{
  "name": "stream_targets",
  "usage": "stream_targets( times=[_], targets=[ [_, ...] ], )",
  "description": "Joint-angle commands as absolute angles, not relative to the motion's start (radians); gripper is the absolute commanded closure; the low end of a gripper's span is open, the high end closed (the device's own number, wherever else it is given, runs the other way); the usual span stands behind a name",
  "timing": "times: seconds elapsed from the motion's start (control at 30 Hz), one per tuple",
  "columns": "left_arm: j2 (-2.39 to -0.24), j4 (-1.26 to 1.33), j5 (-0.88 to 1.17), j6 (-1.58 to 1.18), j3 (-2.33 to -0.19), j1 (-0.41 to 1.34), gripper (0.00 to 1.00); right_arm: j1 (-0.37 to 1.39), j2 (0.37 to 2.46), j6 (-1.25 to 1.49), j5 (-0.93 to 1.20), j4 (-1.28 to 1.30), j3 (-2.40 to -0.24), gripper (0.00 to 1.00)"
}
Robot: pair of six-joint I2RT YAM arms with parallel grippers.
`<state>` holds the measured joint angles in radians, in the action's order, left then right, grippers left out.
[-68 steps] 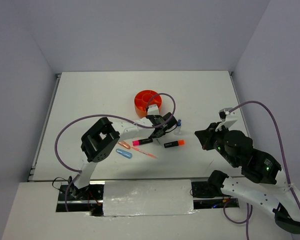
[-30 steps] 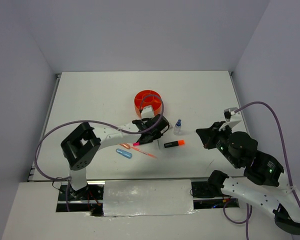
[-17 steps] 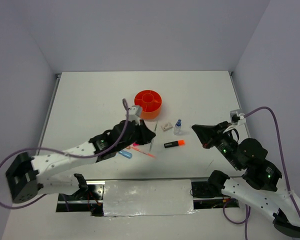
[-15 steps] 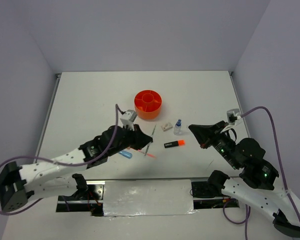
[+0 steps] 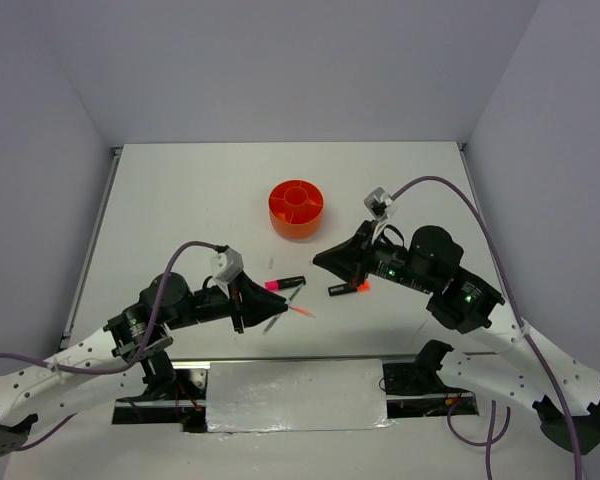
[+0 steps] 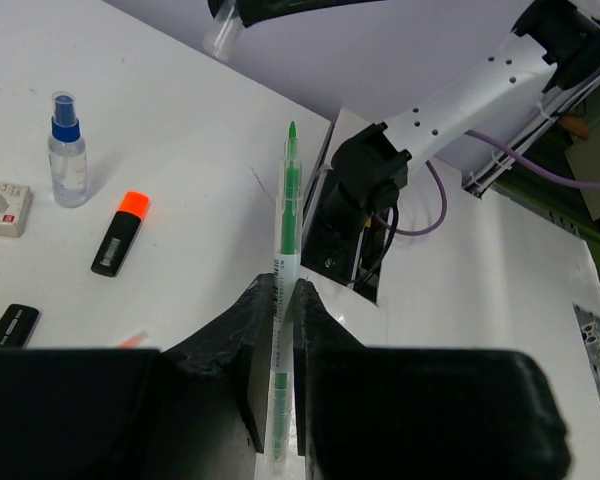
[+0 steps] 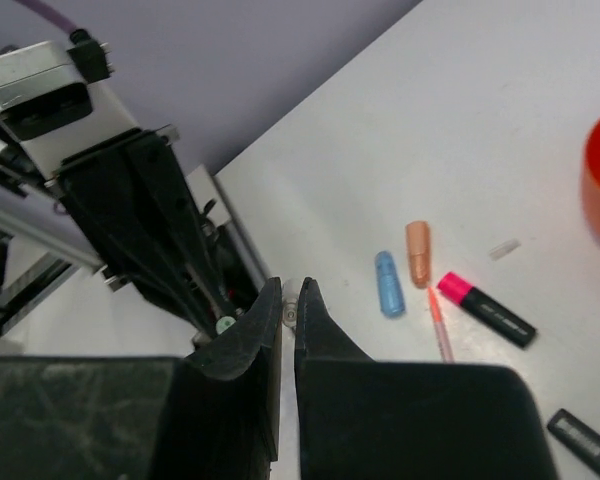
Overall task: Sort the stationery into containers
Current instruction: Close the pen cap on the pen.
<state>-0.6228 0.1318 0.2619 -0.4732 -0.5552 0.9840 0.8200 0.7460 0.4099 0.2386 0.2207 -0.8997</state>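
Observation:
My left gripper (image 6: 282, 286) is shut on a thin grey pen (image 6: 286, 215) with a green tip, held off the table and pointing ahead. From above, that gripper (image 5: 244, 304) is near the front and the pen (image 5: 281, 311) slants out of it. My right gripper (image 7: 288, 291) is shut with nothing in it and hovers mid-table (image 5: 320, 259). On the table lie a pink highlighter (image 5: 286, 285), an orange highlighter (image 5: 348, 289), a pink pen (image 7: 440, 322), a blue capsule (image 7: 386, 283), an orange capsule (image 7: 418, 253), a white eraser (image 6: 5, 208) and a blue-capped bottle (image 6: 66, 150). The orange tub (image 5: 296, 208) stands behind.
The right arm (image 5: 420, 262) reaches leftwards over the eraser and bottle, hiding them from above. The left arm (image 5: 130, 325) lies low along the front left. The table's front edge with the arm bases (image 5: 295, 395) is just in front of the left gripper.
The left arm has drawn back toward the front left, carrying the pen. The right arm has swung left and forward over the middle of the table, its gripper still shut.

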Motion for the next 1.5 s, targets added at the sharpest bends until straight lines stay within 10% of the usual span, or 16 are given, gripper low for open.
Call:
stream_targets(
  times=[0.0,1.47],
  targets=[
    [-0.629,0.155,0.327,-0.414,-0.566,0.988,1.0,0.813,0.747,0.44,0.393,0.136,-0.948,1.0],
    [-0.657,0.219,0.357,-0.342,-0.557,0.988,1.0,0.726,0.756,0.311,0.693,0.25,-0.87,1.0]
  ],
)
